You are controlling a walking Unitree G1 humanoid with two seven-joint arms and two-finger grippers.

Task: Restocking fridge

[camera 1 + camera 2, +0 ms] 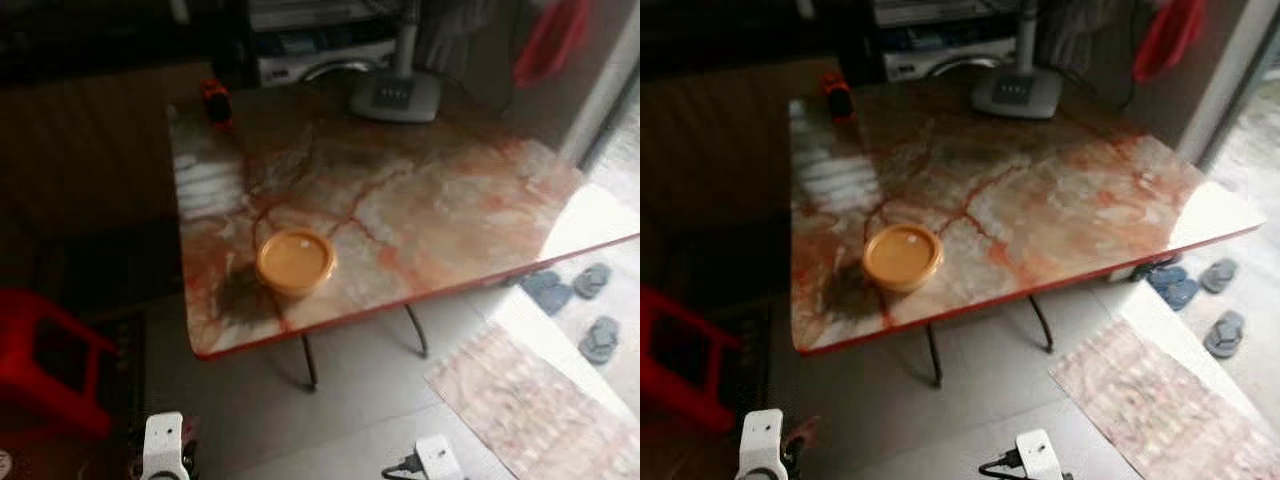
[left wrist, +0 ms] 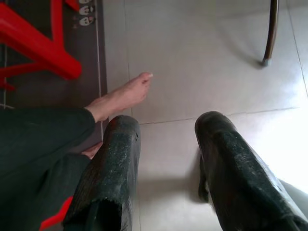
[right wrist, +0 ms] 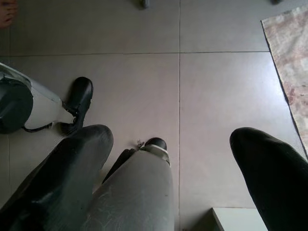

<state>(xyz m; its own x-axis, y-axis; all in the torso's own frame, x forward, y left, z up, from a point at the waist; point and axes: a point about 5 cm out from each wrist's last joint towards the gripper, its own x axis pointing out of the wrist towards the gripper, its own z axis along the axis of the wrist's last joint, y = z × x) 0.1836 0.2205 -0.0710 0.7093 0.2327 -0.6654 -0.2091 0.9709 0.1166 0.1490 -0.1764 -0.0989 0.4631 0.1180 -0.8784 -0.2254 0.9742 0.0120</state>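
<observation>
Red stool stands on the floor at far left, near the table's left edge. A lidded orange container sits on the table close to the near edge, left of centre; broad bare tabletop lies to its right. Left claw hangs low over floor tiles, fingers apart, beside a person's bare foot. Right claw likewise, fingers apart. Rug and sandals lie at right.

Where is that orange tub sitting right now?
In the head views, the orange tub sits on the marble-patterned table, near the front edge toward the robot's left, well apart from the grey fan base at the far side.
</observation>
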